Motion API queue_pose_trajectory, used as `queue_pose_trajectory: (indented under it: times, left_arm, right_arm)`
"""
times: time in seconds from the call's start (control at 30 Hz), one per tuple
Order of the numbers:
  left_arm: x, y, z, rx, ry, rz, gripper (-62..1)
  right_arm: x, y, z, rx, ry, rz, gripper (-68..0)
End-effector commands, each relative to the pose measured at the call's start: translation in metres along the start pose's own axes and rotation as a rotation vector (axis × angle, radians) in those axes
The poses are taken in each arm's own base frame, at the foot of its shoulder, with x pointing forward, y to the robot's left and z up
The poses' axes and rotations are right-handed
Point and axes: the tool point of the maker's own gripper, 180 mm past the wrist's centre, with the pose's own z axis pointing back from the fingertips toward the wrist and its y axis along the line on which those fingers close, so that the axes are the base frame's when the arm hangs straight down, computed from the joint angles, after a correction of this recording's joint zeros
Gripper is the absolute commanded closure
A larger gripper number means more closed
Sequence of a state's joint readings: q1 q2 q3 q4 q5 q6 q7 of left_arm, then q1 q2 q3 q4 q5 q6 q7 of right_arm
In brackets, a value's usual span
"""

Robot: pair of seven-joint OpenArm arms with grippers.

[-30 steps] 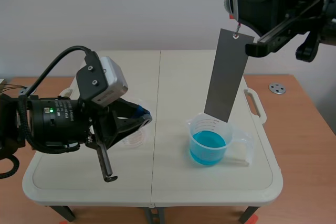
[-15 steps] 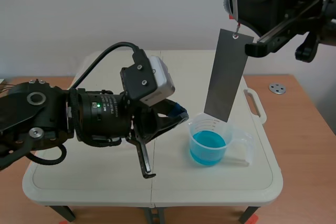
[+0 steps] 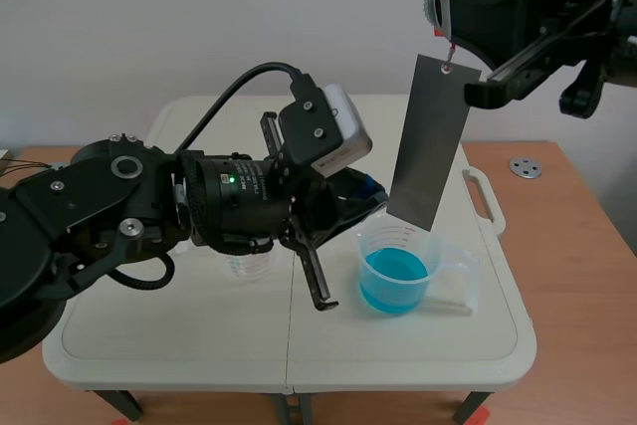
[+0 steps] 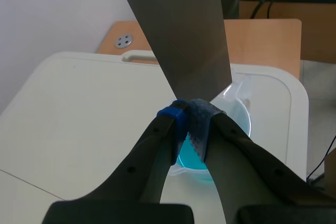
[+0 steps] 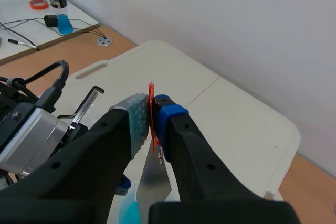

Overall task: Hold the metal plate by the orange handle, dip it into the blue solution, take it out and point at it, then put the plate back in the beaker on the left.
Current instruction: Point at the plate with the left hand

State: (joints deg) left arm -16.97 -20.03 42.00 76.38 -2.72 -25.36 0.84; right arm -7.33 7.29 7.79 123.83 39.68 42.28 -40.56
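The right gripper [image 5: 151, 109], raised high over the far right of the white plastic table [image 3: 179, 335], is clamped on the thin orange handle [image 5: 153, 129]. Its 2 padded fingers press the handle's flat strip between them, and the strip's tip shows just above the pads. From the handle a short wire link runs down to a hole at the top edge of the long grey metal plate [image 3: 430, 141]. The plate therefore hangs below the gripper rather than between its fingers, tilted slightly with its lower end toward the robot's left. The plate's lower edge sits just over the mouth of the clear plastic beaker [image 3: 370, 241] that holds the blue solution [image 3: 394, 279]; the edge is above the liquid, not in it.

The left gripper [image 4: 188, 113] reaches across the middle of the table with its 2 fingers closed together on nothing, pad against pad. Its tips point at the bottom corner of the plate and lie just beside it; whether they touch the metal I cannot tell. In the left wrist view the plate rises directly ahead of the joined tips, and the beaker of blue solution lies under and just beyond them.

A 2nd, smaller clear beaker [image 3: 249, 268] stands on the table's left half, mostly hidden behind the left arm, well apart from the plate.
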Motion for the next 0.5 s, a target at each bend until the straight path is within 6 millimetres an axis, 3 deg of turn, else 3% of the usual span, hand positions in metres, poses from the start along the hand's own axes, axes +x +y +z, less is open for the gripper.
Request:
queue_pose_trajectory:
  times: [0.0,0.47]
  left_arm:
    - [0.0127,0.0019,-0.0007,0.004,-0.04,-0.005,-2.7]
    - [0.0042,-0.0015,0.0001,0.0,-0.005,0.0,-2.7]
  right_arm:
    - [0.0119,-0.0006,0.0011,0.002,-0.041,0.021,-1.1]
    - [0.0117,-0.0006,0.0011,0.002,-0.04,0.021,-1.1]
